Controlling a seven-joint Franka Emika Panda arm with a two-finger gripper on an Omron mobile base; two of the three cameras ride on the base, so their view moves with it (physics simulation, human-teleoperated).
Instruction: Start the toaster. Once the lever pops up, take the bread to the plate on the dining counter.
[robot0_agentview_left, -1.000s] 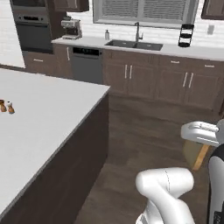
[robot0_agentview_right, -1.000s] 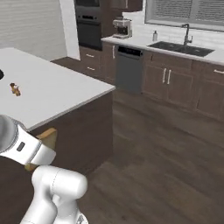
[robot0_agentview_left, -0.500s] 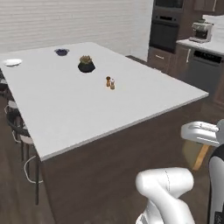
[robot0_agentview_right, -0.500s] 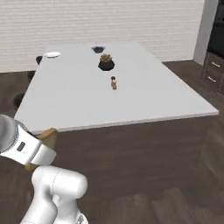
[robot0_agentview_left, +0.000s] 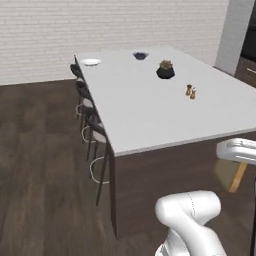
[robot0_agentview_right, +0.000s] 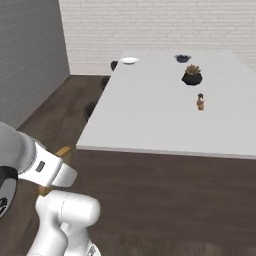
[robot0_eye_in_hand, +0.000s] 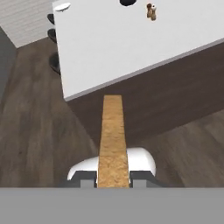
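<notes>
My gripper (robot0_eye_in_hand: 113, 178) is shut on the bread (robot0_eye_in_hand: 113, 135), a tan slice seen edge-on that juts out from between the two finger tips. Part of the bread (robot0_agentview_left: 231, 175) also peeks from under the white hand at the right edge, and a corner of the bread (robot0_agentview_right: 63, 151) shows at the left. The dining counter (robot0_agentview_left: 150, 115) (robot0_agentview_right: 150, 115) (robot0_eye_in_hand: 109, 43) lies ahead, a white slab on a dark base. The white plate (robot0_agentview_left: 91, 62) (robot0_agentview_right: 129, 60) (robot0_eye_in_hand: 62, 7) sits at its far left corner, well away from the gripper. The toaster is out of view.
On the counter stand a dark blue bowl (robot0_agentview_left: 140, 55), a potted plant (robot0_agentview_left: 165, 70) and two small shakers (robot0_agentview_left: 190, 91). Dark stools (robot0_agentview_left: 92, 125) line the counter's left side. Dark wood floor spreads to the left, with a brick wall behind.
The whole picture has swung from the kitchen cabinets and sink round to the dining counter, so the camera moved with the base. The bread stays in the shut gripper.
</notes>
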